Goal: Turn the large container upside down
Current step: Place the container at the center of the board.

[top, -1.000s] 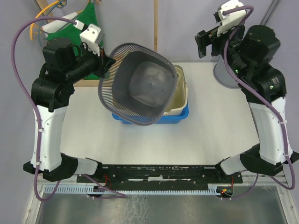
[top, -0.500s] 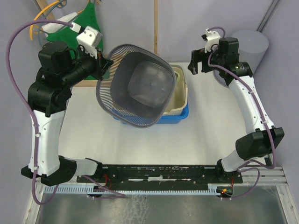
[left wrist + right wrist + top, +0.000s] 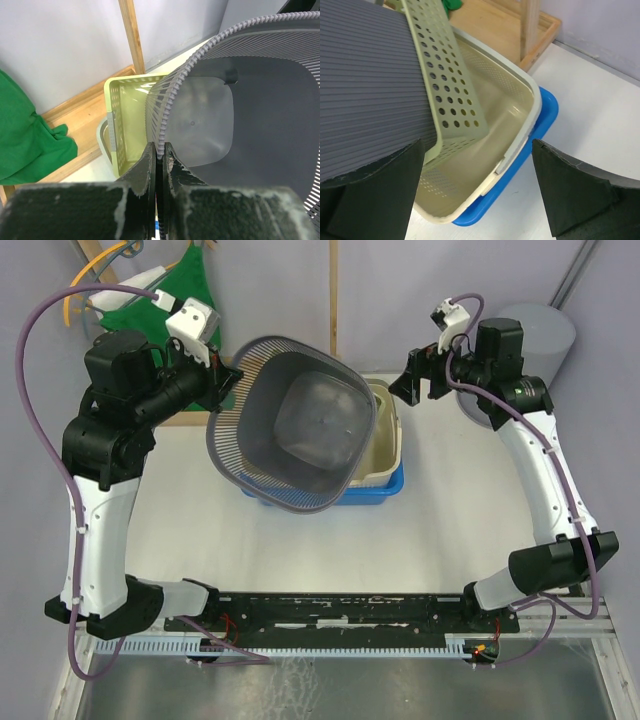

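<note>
Ribbed grey container (image 3: 310, 420) (rounded square) in left gripper (image 3: 159, 151).

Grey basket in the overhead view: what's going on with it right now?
The left gripper is shut on the rim of the large grey slatted basket, holding it tilted over a cream tub nested in a blue tray. The basket's opening faces up toward the overhead camera, so it is not yet upside down. The right gripper hangs open near the tub, holding nothing.
</note>
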Controlling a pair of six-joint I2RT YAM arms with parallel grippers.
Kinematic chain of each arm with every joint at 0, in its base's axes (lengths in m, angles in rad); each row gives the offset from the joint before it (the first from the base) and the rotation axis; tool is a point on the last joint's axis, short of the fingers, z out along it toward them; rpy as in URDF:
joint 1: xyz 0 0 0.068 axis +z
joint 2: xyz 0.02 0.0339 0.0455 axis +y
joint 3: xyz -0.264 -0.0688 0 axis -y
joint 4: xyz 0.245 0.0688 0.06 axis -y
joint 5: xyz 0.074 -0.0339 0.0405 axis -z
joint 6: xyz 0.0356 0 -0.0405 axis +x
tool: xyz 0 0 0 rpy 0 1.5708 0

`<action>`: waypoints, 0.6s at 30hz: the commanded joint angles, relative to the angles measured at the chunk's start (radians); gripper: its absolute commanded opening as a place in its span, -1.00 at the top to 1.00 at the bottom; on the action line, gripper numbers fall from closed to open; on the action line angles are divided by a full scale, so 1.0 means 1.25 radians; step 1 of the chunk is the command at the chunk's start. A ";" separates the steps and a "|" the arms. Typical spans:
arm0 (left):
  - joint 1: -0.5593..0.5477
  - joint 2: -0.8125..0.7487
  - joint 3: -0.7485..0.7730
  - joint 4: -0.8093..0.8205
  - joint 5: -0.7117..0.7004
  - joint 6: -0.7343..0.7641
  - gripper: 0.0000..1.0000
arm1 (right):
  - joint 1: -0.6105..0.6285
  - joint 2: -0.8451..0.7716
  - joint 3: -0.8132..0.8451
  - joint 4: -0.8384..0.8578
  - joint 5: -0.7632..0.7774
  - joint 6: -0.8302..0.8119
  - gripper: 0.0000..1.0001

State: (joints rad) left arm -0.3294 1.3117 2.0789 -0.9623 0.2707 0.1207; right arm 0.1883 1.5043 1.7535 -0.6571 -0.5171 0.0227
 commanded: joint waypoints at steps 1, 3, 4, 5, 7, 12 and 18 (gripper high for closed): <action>-0.003 -0.035 0.015 0.124 0.011 0.008 0.94 | 0.016 -0.008 0.039 -0.012 -0.060 0.007 -0.92; -0.003 -0.035 0.017 0.124 0.009 0.008 0.95 | 0.030 0.001 0.031 -0.017 -0.045 -0.007 -0.92; -0.003 -0.036 0.018 0.123 0.009 0.009 0.94 | 0.042 0.007 0.029 -0.023 -0.034 -0.015 -0.92; -0.003 -0.038 0.018 0.123 0.009 0.009 0.95 | 0.055 0.014 0.026 -0.028 -0.018 -0.023 -0.92; -0.003 -0.040 0.018 0.121 0.009 0.010 0.95 | 0.080 0.026 0.015 -0.027 0.014 -0.042 -0.91; -0.003 -0.048 0.017 0.118 0.007 0.015 0.94 | 0.137 0.075 0.026 -0.047 0.110 -0.090 -0.90; -0.003 -0.059 0.039 0.105 0.009 0.026 0.94 | 0.203 0.110 0.038 -0.052 0.274 -0.148 -0.89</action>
State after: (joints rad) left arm -0.3286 1.2900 2.0766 -0.9646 0.2581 0.1368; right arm 0.3805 1.6264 1.7641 -0.7231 -0.3202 -0.0948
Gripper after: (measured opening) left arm 0.065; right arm 0.950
